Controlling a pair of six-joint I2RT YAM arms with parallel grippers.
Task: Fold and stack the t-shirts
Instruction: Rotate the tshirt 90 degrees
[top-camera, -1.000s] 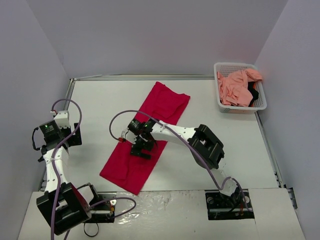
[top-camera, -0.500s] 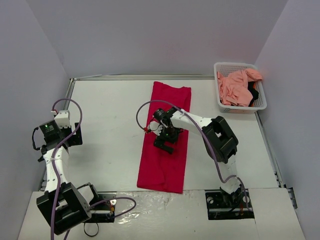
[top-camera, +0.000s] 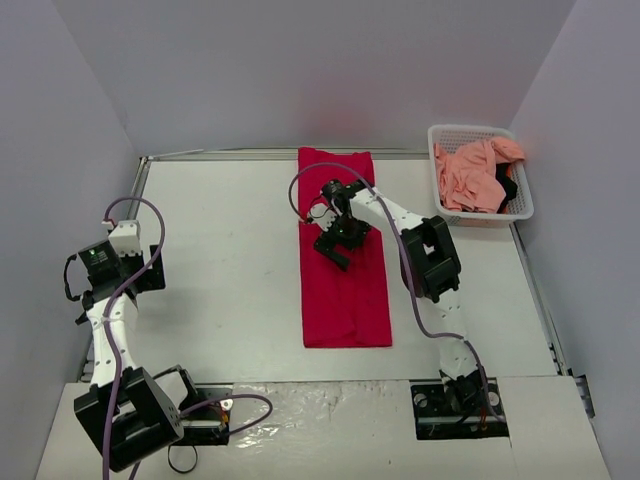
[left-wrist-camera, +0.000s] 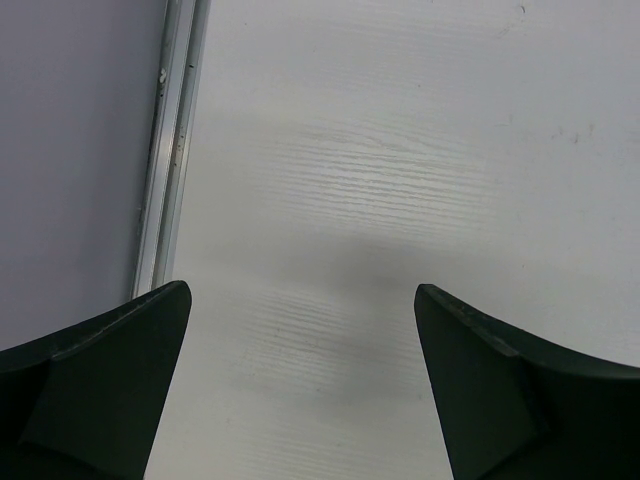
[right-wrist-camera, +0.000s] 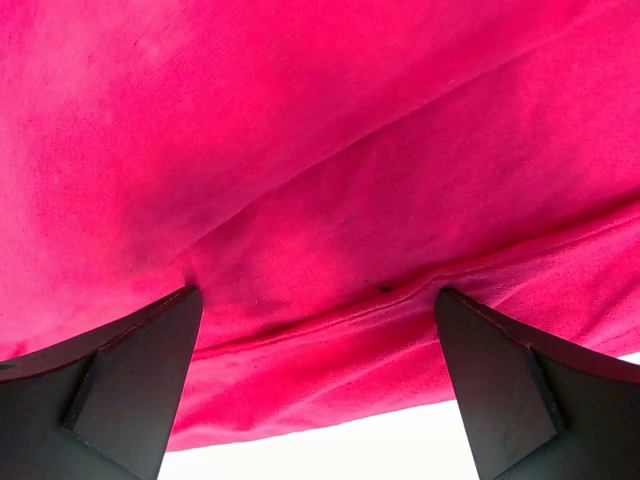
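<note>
Crimson t-shirt (top-camera: 345, 300) lay as a long folded strip mid-table in the top view, right gripper (top-camera: 338, 248) over it; salmon t-shirt (top-camera: 470, 175) sat in the basket (top-camera: 480, 131). Left wrist — left gripper (left-wrist-camera: 300, 300) jaws apart above bare table (left-wrist-camera: 400, 150). Right wrist — jaws apart, crimson cloth close beneath.

My top camera sits high up behind the two arms and looks down over the whole table (top-camera: 220, 260), from the near edge to the far wall. My left wrist camera looks down past its own fingers (left-wrist-camera: 90, 400) at bare table by the left rail (left-wrist-camera: 165, 180), fairly close. My right wrist camera is very close to the red shirt (right-wrist-camera: 300, 150), which fills its view. The top view shows that shirt and rail too.
</note>
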